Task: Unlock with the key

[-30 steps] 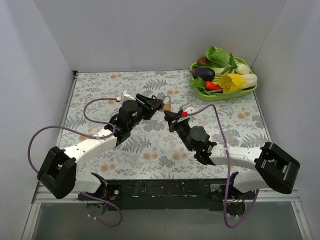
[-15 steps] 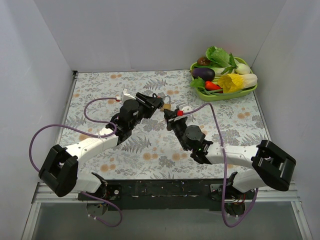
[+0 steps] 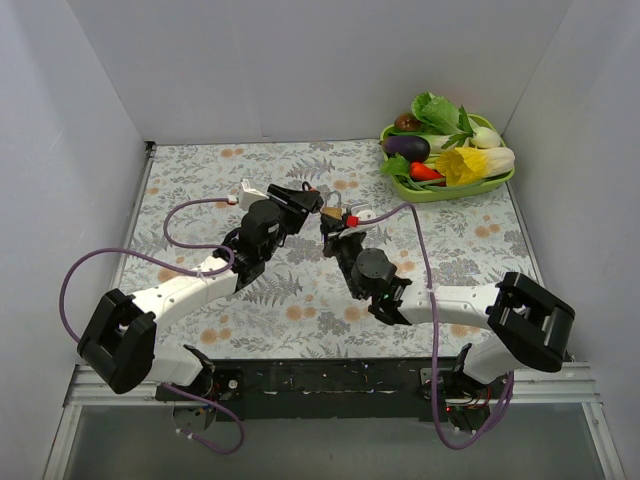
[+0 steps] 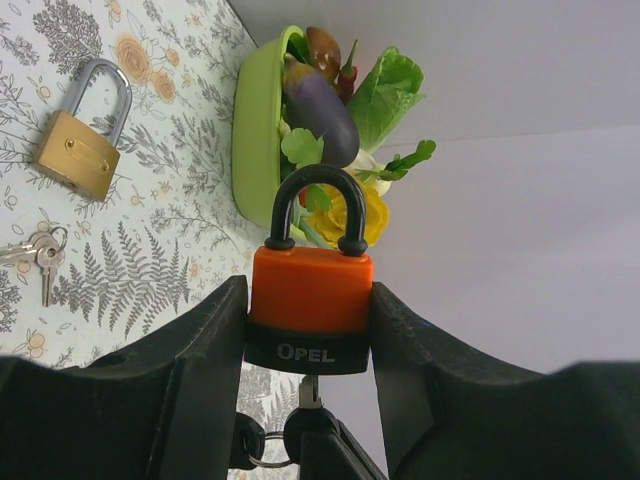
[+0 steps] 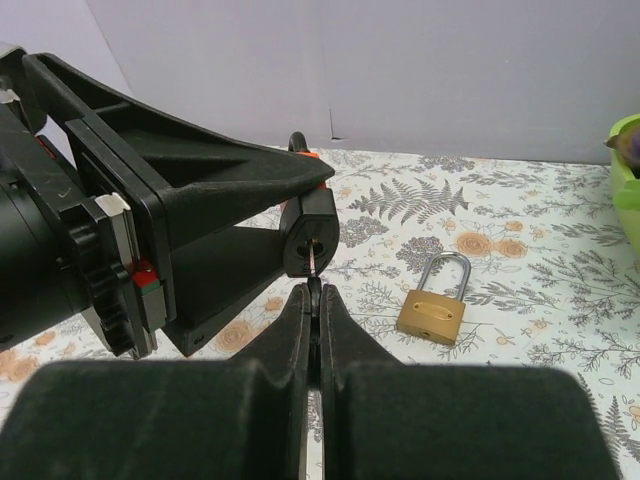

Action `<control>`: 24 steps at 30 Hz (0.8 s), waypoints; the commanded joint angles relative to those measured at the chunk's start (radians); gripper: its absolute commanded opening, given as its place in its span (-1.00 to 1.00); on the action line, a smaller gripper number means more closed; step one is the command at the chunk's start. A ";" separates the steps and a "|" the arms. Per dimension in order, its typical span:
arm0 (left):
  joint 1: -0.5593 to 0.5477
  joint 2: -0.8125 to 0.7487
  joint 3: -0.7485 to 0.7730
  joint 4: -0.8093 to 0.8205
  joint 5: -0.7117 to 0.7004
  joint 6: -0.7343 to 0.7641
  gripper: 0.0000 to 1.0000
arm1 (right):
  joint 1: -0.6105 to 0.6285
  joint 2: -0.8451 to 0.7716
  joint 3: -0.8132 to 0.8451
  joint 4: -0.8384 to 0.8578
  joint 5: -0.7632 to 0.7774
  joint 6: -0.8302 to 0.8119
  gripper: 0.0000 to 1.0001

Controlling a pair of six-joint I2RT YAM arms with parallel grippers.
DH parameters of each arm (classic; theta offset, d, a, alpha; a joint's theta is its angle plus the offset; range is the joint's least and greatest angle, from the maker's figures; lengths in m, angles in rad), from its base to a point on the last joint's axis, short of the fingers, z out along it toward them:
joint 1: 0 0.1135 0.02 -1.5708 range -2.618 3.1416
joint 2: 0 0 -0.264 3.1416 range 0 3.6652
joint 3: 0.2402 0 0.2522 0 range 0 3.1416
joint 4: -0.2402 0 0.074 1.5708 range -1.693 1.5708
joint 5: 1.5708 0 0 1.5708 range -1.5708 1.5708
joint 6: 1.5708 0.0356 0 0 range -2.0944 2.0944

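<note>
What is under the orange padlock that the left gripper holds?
A key meets the keyhole in the bottom of the orange padlock, pinched in the shut right gripper. How deep the blade goes cannot be seen: the padlock's body covers it.

Bright, even light; soft shadows; sharp focus.

I see an orange padlock [image 4: 310, 290] with a black base and black shackle, a brass-coloured padlock [image 4: 78, 155] with a silver shackle, and a pale surface [image 3: 300, 290] printed with grey ferns and orange flowers. Far right, the tray [image 4: 255, 130] is lime green.
</note>
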 commanded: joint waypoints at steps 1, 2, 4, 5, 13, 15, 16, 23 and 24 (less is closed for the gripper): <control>-0.164 -0.024 0.011 0.048 0.304 -1.120 -1.00 | 0.012 0.055 0.124 0.086 0.034 0.023 -0.97; -0.168 -0.019 0.014 0.048 0.301 -1.120 -1.00 | 0.012 0.071 0.135 0.091 0.046 0.020 -0.97; -0.177 -0.016 0.018 0.047 0.296 -1.118 -1.00 | 0.012 0.085 0.145 0.092 0.071 0.025 -0.97; -0.178 -0.012 0.018 0.048 0.297 -1.117 -1.00 | 0.011 0.086 0.147 0.091 0.077 0.028 -0.97; -0.198 -0.018 -0.002 0.043 0.248 -1.121 -1.00 | -0.020 0.065 0.185 0.033 0.085 0.082 -0.97; -0.198 -0.025 -0.003 0.039 0.239 -1.120 -1.00 | -0.020 0.062 0.176 0.027 0.089 0.083 -0.97; -0.198 -0.039 -0.006 0.030 0.232 -1.117 -1.00 | -0.020 0.056 0.170 0.020 0.095 0.091 -0.97; -0.201 -0.064 -0.008 -0.029 0.187 -1.094 -1.00 | -0.038 0.048 0.190 0.036 0.063 0.111 -0.97; -0.206 -0.062 -0.003 -0.030 0.190 -1.091 -1.00 | -0.040 0.052 0.197 0.051 0.040 0.095 -0.97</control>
